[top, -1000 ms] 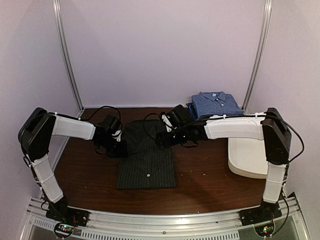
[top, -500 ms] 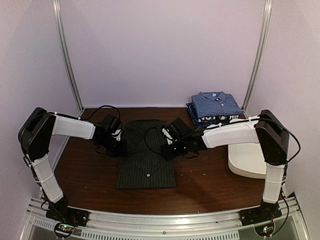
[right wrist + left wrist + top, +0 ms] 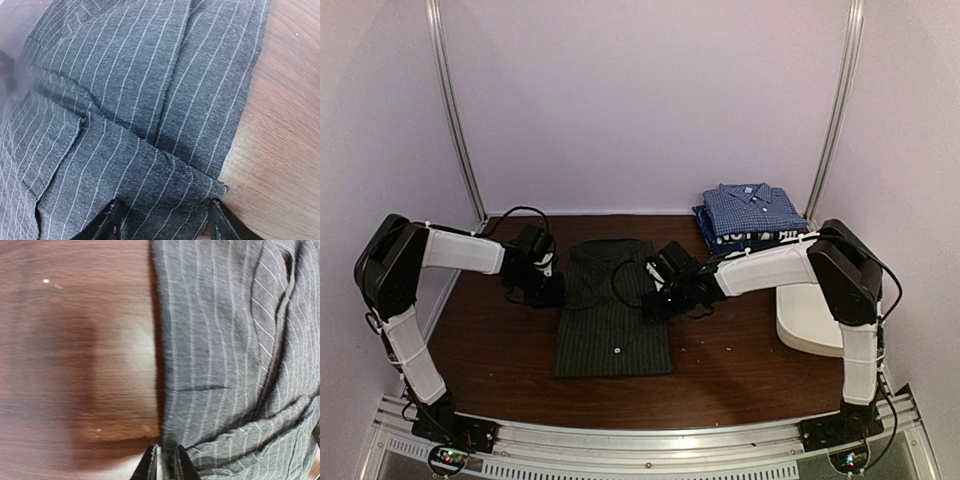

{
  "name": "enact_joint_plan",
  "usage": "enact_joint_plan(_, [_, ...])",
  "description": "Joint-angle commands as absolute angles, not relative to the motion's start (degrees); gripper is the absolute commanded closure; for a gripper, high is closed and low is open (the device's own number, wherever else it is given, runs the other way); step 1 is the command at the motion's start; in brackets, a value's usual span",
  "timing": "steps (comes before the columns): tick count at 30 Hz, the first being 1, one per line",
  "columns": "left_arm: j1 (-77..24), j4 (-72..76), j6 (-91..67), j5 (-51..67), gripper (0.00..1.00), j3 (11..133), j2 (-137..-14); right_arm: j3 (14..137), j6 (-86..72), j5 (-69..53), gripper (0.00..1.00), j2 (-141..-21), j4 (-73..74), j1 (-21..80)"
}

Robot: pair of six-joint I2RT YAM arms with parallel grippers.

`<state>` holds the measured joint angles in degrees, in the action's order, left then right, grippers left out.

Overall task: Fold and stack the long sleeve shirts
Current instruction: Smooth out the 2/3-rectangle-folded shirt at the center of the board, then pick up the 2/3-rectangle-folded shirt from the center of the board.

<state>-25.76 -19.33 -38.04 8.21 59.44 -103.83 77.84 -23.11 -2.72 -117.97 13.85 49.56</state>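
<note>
Two folded shirts are stacked at the far right of the table [image 3: 730, 350], the blue shirt [image 3: 750, 208] on the navy shirt [image 3: 745, 238]. The pinstriped shirt [image 3: 612, 320] lies at the centre, folded narrow. The right fingers [image 3: 224, 222], standing wide, have just come down from its collar end to its right edge; the left fingers [image 3: 186, 469], nearly closed, seem to pinch its left edge. So the crosswise fold looks ready to begin

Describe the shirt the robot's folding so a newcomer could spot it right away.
On the brown table, look at the middle. A shirt lies flat there, folded into a narrow oblong. It is dark charcoal with fine pinstripes, unlike the blue checked shirt stacked at the far right corner.
</note>
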Motion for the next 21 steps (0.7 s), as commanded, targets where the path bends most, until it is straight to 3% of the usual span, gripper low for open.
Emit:
enact_joint_plan(1, [-23.9, -19.5, -36.5, 6.6, 0.84, 60.5, -102.3, 79.1, -22.6, -1.5, 0.36, -115.6, 15.1, 49.3])
enact_joint_plan(11, [-23.6, -24.3, -35.0, 9.0, 0.77, 57.0, -93.3, 71.4, -23.3, -4.4, 0.33, -105.9, 15.7, 49.4])
enact_joint_plan(21, [-27.5, -27.3, -39.0, 14.9, 0.77, 46.0, -81.3, 57.3, -29.5, -8.1, 0.52, -96.8, 13.4, 53.8])
